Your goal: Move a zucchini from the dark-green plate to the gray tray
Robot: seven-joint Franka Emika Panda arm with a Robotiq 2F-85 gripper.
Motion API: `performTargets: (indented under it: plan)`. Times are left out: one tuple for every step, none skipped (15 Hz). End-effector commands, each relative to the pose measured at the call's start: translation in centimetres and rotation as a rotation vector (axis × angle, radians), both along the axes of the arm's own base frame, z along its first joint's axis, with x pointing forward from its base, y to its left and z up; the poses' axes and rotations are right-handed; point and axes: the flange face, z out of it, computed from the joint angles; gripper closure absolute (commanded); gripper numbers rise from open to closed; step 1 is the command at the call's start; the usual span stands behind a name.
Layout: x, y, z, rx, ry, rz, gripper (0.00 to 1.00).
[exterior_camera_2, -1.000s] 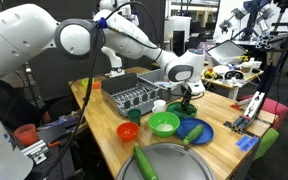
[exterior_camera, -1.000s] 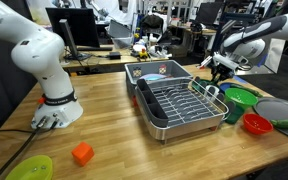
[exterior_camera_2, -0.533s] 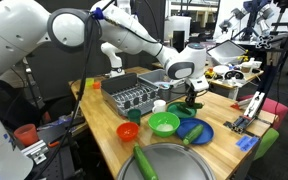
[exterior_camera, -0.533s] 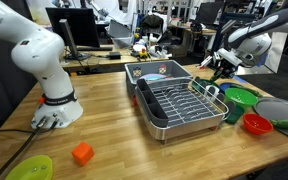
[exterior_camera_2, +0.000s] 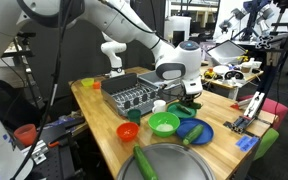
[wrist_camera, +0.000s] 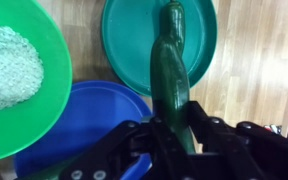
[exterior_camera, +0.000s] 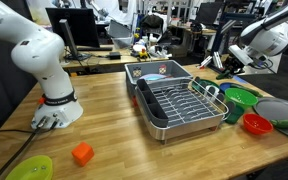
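Claw and surroundings. My claw (wrist_camera: 177, 130) is clamping its black fingers on the near end of the slender dark-green toy zucchini (wrist_camera: 170, 65), which is pointing away over the round dark-green plastic plate (wrist_camera: 124, 45). A round blue plate (wrist_camera: 84, 115) is lying near left, beside a bright-green bowl (wrist_camera: 54, 40). The flat gray round tray (exterior_camera_2: 182, 168) is sitting well apart, nearest the camera in an exterior view.

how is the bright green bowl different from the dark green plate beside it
Colour: the bright green bowl is a vivid yellowish green; the dark-green plate is a deeper, teal-leaning green.
Contents: the bowl holds a pale grainy heap; the plate holds a zucchini, with another, gripped by the tool, crossing it in the wrist view.
Both are round and sit on the wooden table.
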Motion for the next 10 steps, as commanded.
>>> performTargets:
  plan:
    - [-4.5,0.5,1.5,0.033,-0.024,-0.038,0.93]
    - [-5.3,0.5,1.8,0.042,-0.027,-0.040,0.93]
    - [-6.1,0.6,1.9,0.046,-0.031,-0.039,0.93]
    - [-6.8,0.8,2.1,0.056,-0.033,-0.039,0.93]
    - [-7.5,0.9,2.2,0.058,-0.038,-0.040,0.93]
    - [-8.1,0.9,2.5,0.040,-0.051,-0.032,0.93]
    - [-8.6,1.0,2.8,0.028,-0.058,-0.022,0.93]
    - [-7.1,0.7,2.1,0.045,-0.033,-0.032,0.70]
    - [-7.6,0.7,2.3,0.039,-0.038,-0.026,0.70]
    - [-7.9,0.8,2.5,0.037,-0.040,-0.023,0.70]
